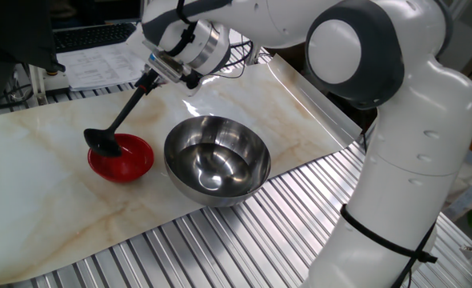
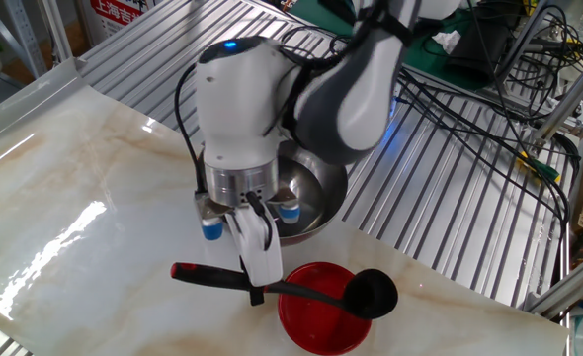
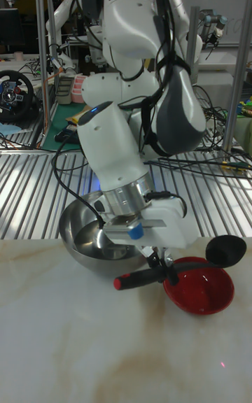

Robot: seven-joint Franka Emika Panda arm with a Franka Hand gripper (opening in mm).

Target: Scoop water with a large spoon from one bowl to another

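Note:
My gripper [image 1: 150, 78] [image 2: 256, 288] [image 3: 165, 269] is shut on the handle of the large spoon, a black ladle [image 1: 118, 126] [image 2: 311, 291] [image 3: 199, 261]. Its cup [image 1: 102, 143] [image 2: 373, 293] [image 3: 226, 250] hangs over the far rim of the small red bowl [image 1: 122, 158] [image 2: 314, 322] [image 3: 200, 287]. The large steel bowl [image 1: 217, 159] [image 2: 316, 193] [image 3: 82, 235] stands right beside the red one. Glints on its inside suggest water. In the other fixed view and the tall view my wrist hides much of the steel bowl.
Both bowls stand on a marble-patterned sheet [image 1: 44, 184] over a ribbed metal table [image 1: 244, 240]. The sheet's raised edge [image 1: 316, 96] runs along the right. Cables and clutter [image 2: 489, 59] lie beyond the table. My arm's large body [image 1: 412, 160] stands at the right.

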